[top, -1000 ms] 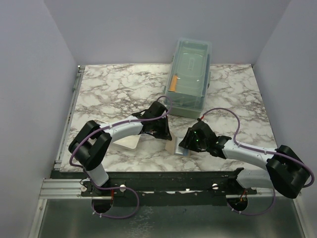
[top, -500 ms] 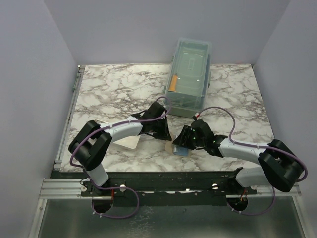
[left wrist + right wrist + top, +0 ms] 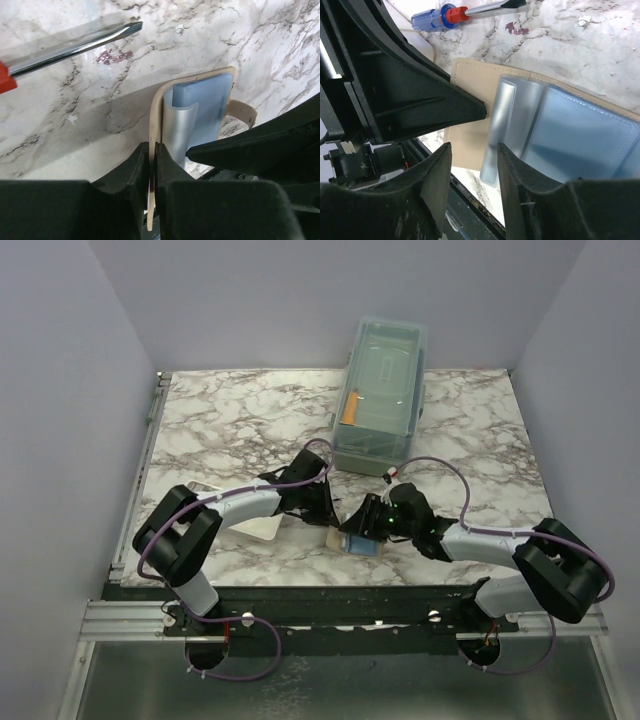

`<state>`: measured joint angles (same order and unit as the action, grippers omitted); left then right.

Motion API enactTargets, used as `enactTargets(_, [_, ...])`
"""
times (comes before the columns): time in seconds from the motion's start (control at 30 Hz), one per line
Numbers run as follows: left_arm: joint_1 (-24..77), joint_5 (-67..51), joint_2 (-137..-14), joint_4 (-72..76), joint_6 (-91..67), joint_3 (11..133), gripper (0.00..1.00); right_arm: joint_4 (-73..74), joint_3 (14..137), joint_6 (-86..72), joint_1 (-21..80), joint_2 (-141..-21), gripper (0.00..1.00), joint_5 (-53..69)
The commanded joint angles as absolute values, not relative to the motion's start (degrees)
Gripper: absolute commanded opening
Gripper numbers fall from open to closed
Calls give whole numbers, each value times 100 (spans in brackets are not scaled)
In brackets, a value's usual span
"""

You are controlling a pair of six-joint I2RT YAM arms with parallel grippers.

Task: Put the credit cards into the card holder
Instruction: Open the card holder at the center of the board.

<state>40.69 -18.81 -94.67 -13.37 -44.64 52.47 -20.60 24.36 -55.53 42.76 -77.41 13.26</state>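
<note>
The card holder [image 3: 352, 542] lies open on the marble surface [image 3: 230, 420], lower middle of the overhead view, right between the two arms. The left claw [image 3: 154, 150] is clenched on its tan flap, holding that flap up on edge. The right claw [image 3: 473, 150] faces it from the right, fingers about half apart around the near end of a silvery card [image 3: 509, 115]. The card's long axis runs alongside the edge of the blue lining. Whether that claw truly pinches the card, I cannot tell.

Top camera: high behind arm bases [image 3: 197, 588], looking down on whole table [image 3: 230, 420]. Wrist cameras: very close, low, facing each other across wallet [image 3: 200, 97]; both catch screwdriver [image 3: 75, 45].
</note>
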Motion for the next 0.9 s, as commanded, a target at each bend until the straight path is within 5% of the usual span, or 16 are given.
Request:
enactTargets(0.0, [3948,-1928,-9178,-1301,-4567,5101,17,-2509,2360,-5547,4249,-7947,44,1701])
enactTargets(0.87, [2484,-2541,-7377,-2421,-4019,5193,90,-2730,3804,-4813,4426,-9265,49,2732])
